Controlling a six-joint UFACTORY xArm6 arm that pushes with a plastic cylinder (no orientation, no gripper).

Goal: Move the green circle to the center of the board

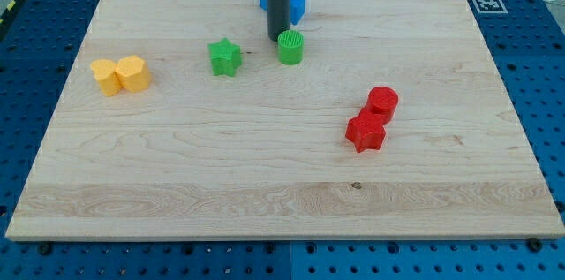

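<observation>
Green circle point(290, 48): upper middle of the surface point(265, 183), my tip point(278, 36) touching its upper-left edge.
Fingers: none (just a plain rod), so nothing clenched or released.
Risk: an off-centre push could let the circle roll off sideways.
Nearby: green star point(225, 57) to the view's left, blue block point(296, 3) behind the rod.
Path: centre looks open; red blocks point(373, 119) and yellow blocks point(121, 75) sit well apart.

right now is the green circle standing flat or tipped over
Standing flat: the green circle shows its round top face up, level on the board. My tip sits just at its upper left.
</observation>
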